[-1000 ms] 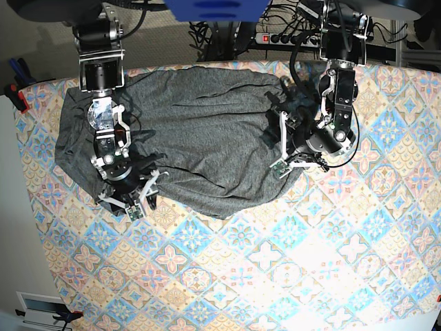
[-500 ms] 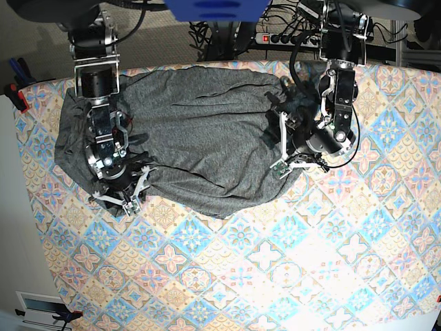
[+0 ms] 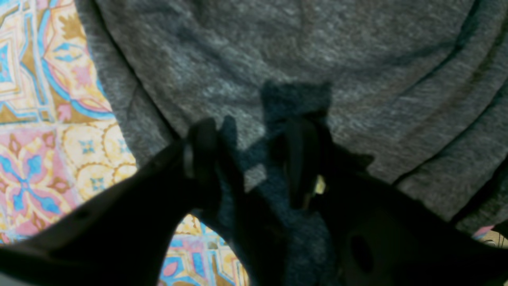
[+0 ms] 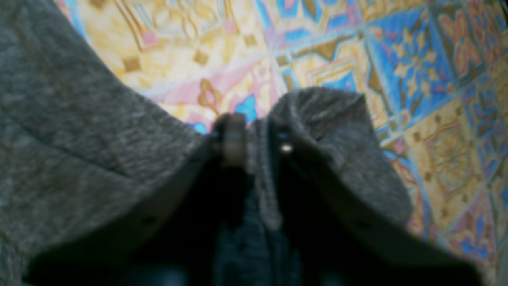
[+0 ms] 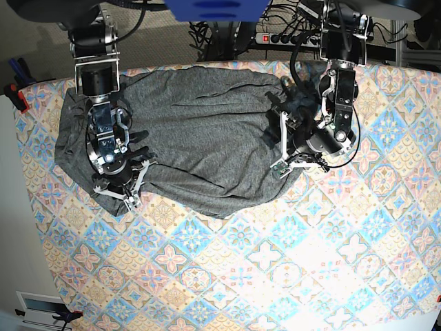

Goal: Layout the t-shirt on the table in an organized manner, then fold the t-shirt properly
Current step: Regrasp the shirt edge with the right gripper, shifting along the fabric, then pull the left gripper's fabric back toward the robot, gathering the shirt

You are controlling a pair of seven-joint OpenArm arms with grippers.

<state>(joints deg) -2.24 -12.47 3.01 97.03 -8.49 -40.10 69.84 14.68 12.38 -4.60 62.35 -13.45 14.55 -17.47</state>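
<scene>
The dark grey t-shirt [image 5: 200, 131] lies wrinkled across the far left part of the patterned table [image 5: 275, 262]. My right gripper [image 5: 122, 196] sits at the shirt's lower left edge. In the right wrist view this gripper [image 4: 258, 135] is shut on a raised fold of the t-shirt [image 4: 79, 119], with the table [image 4: 317, 39] beyond it. My left gripper [image 5: 288, 153] rests at the shirt's right edge. In the left wrist view its jaws [image 3: 250, 135] stand apart over flat t-shirt fabric [image 3: 317, 47], beside bare table [image 3: 47, 119].
A power strip with cables [image 5: 275, 38] runs behind the table's far edge, and a blue object [image 5: 213, 8] hangs at the top. A red clamp [image 5: 17, 96] grips the table's left edge. Bare cloth stretches across the near and right side.
My right gripper has shifted slightly up and left onto the shirt's lower left edge and closed on a fold. The left arm has not moved.
</scene>
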